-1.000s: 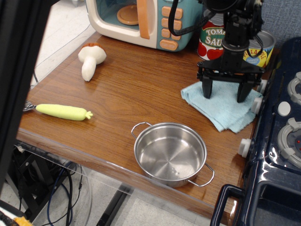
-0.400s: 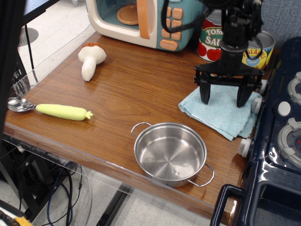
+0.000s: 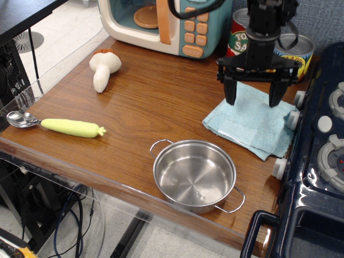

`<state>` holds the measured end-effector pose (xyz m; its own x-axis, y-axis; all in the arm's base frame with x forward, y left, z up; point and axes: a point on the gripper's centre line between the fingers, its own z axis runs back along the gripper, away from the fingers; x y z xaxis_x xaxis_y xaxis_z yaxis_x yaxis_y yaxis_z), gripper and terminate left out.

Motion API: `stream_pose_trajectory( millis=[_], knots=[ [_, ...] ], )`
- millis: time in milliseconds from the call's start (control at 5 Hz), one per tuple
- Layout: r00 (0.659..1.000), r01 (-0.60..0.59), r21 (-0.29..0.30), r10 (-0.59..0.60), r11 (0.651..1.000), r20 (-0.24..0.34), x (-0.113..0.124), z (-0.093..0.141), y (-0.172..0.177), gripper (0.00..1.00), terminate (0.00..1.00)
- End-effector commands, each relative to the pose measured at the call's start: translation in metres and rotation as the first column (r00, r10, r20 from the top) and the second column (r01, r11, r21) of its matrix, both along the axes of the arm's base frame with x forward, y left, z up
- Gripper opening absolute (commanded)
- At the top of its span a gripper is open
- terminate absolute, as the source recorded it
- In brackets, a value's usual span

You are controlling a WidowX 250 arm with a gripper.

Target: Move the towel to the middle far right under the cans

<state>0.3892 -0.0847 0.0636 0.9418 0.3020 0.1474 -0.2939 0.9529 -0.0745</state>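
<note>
Gripper point(image 3: 253, 99) jaws spread, empty, over towel point(image 3: 248, 123). Steel pot point(image 3: 194, 176) near towel's front-left corner; toy microwave point(image 3: 166, 24) behind-left. Cans point(image 3: 240, 36) behind towel; one reads "TOM… SA…".

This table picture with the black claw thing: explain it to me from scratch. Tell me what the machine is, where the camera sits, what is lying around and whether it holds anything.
The black claw is the gripper of a robot arm reaching in from the top. One camera looks down at the wooden table from the front. The gripper is open and holds nothing, its two fingers spread over the light teal towel, which lies flat at the right side. Behind it stand two cans. Also there: a steel pot, empty, near the front edge; a toy microwave at the back; a toy mushroom; a spoon with a yellow-green handle at the left; and a toy stove at the right.
</note>
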Motion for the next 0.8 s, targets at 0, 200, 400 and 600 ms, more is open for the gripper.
stream_pose_trajectory(
  millis=[0, 200, 400, 600],
  knots=[
    [0.995, 0.001, 0.022, -0.003, 1.0, 0.096, -0.0102, 0.0414, 0.0051, 1.0, 0.0],
    [0.995, 0.001, 0.022, -0.003, 1.0, 0.096, -0.0102, 0.0414, 0.0051, 1.0, 0.0],
    [0.995, 0.001, 0.022, -0.003, 1.0, 0.096, -0.0102, 0.0414, 0.0051, 1.0, 0.0],
    [0.995, 0.001, 0.022, -0.003, 1.0, 0.096, -0.0102, 0.0414, 0.0051, 1.0, 1.0]
  ],
)
